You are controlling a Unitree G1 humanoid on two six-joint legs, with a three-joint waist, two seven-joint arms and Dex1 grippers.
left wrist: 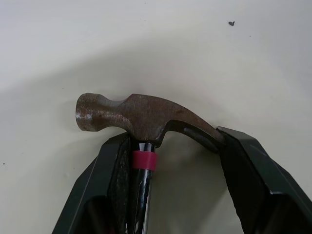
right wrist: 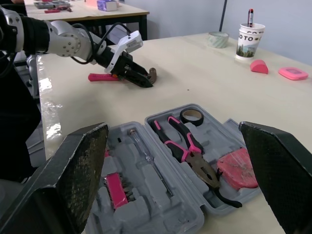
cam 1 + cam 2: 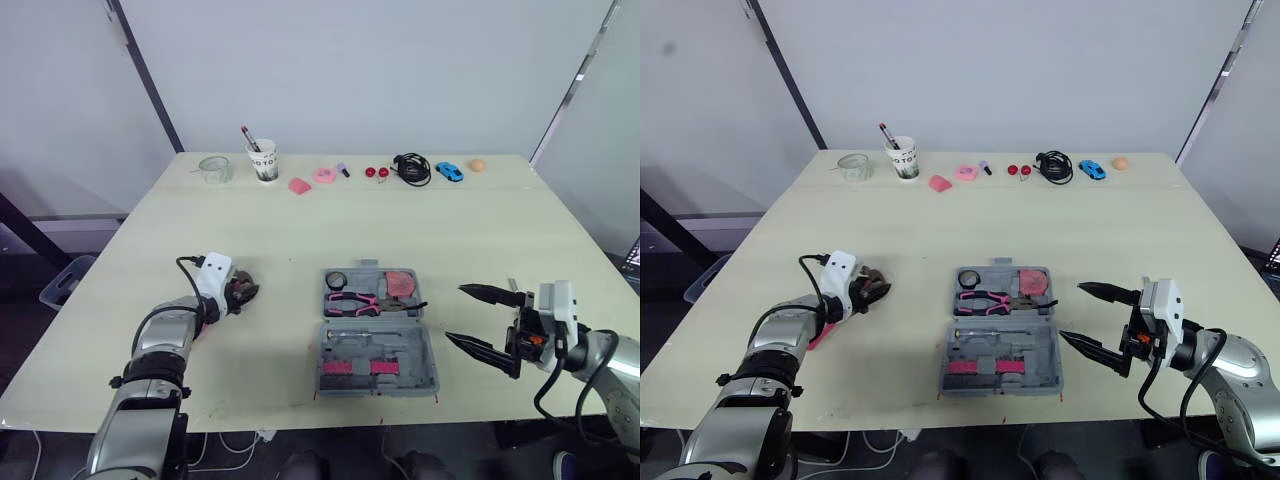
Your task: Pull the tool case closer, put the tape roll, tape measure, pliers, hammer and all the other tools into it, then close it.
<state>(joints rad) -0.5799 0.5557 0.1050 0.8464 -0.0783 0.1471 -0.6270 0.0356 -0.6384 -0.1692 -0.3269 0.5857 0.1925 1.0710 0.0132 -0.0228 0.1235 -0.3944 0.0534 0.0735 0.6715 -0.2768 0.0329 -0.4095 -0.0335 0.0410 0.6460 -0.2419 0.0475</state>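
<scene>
The grey tool case (image 3: 378, 352) lies open near the table's front edge. It holds a black tape roll (image 3: 337, 279), a pink tape measure (image 3: 400, 283), pink-handled pliers (image 3: 360, 300) and a screwdriver (image 2: 148, 157). The hammer (image 1: 141, 117), with a rusty head and pink handle (image 2: 102, 77), lies on the table left of the case. My left gripper (image 1: 173, 141) is shut on the hammer just below its head, one finger on the neck and the other on the claw. My right gripper (image 3: 455, 314) stands wide open, just right of the case, holding nothing.
Along the far edge stand a clear tape roll (image 3: 214, 169), a paper cup with a pen (image 3: 264, 160), pink items (image 3: 299, 185), a black cable (image 3: 411, 168), a blue toy car (image 3: 449, 171) and an orange ball (image 3: 478, 165).
</scene>
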